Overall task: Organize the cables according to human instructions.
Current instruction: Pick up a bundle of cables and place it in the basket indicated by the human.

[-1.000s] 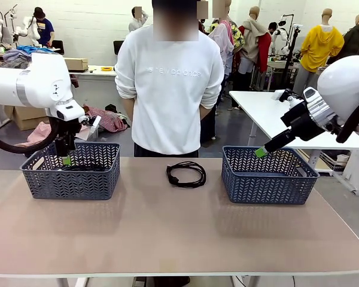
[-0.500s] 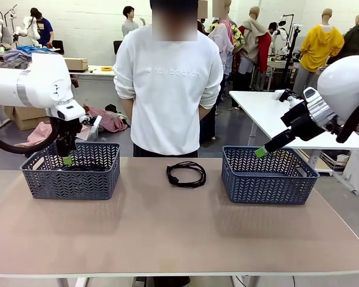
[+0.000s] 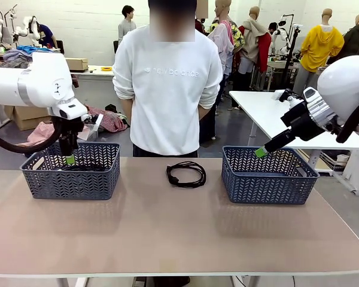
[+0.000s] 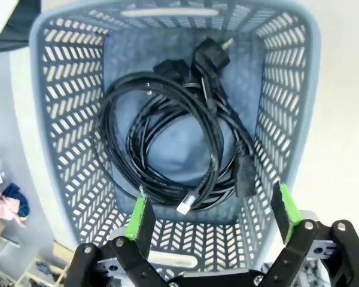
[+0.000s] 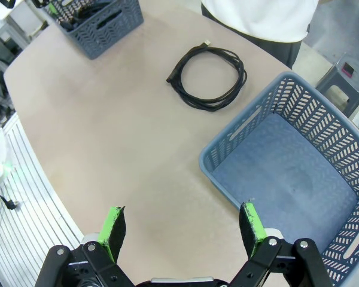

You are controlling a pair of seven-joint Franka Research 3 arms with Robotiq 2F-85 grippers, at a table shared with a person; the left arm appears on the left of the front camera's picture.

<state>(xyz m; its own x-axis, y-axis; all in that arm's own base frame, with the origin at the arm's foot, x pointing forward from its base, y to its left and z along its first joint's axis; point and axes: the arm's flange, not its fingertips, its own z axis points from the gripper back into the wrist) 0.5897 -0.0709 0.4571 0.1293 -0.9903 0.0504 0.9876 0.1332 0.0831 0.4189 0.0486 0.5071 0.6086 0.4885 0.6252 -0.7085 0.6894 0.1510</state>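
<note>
Front view, left of frame: left gripper (image 3: pixel 67 156) hangs fingers-down over the left basket (image 3: pixel 72 185), green pads seen just below the far rim. In the left wrist view its fingers are spread wide, with nothing between them.

Inside the left basket: black cables (image 4: pixel 173 143) lie flat on the floor in overlapping round loops. How many cords, cannot tell. One plug sits at the upper middle of that frame, another at lower right against the wall.

Front view, centre: a single coiled cable (image 3: pixel 186 174) lies flat on the desk (image 3: pixel 167 233), between the two baskets and touching neither, toward the far edge. It sits just in front of the person (image 3: pixel 167 89), who stands at the far side in a white top with arms back.

Front view, right of frame: right gripper (image 3: pixel 261 152) is held in the air, tilted, its green tip over the far left corner of the right basket (image 3: pixel 269 182) and touching nothing. The right wrist view shows its fingers wide apart and empty, above bare desk beside that basket. The basket's blue floor shows bare at right, the lone coil at upper middle.
</note>
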